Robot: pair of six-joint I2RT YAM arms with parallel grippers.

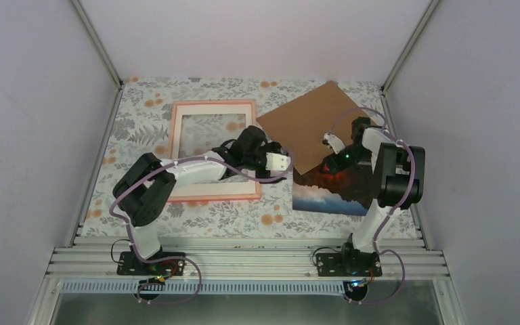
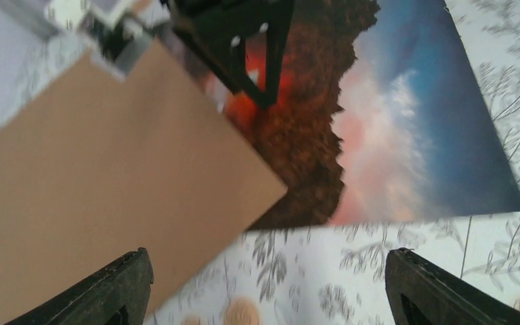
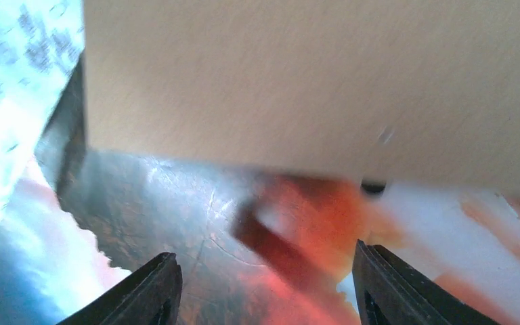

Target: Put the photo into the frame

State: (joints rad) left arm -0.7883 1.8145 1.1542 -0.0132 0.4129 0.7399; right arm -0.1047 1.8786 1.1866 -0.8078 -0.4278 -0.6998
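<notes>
A flowered tablecloth (image 1: pixel 244 217) carries the pink frame (image 1: pixel 176 135) lying flat at left, with the left arm stretched across it. To its right a brown board (image 1: pixel 308 125) lies askew, its near edge overlapping the sunset photo (image 1: pixel 328 193). The photo rests face up at the right front, apart from the frame. The left claw (image 2: pixel 269 281) hangs wide and empty near the board's corner. The right claw (image 3: pixel 269 277) stands open over the photo's red glow, perhaps touching it.

Pale lilac walls (image 1: pixel 27 101), floral tablecloth (image 1: pixel 271 220)
</notes>
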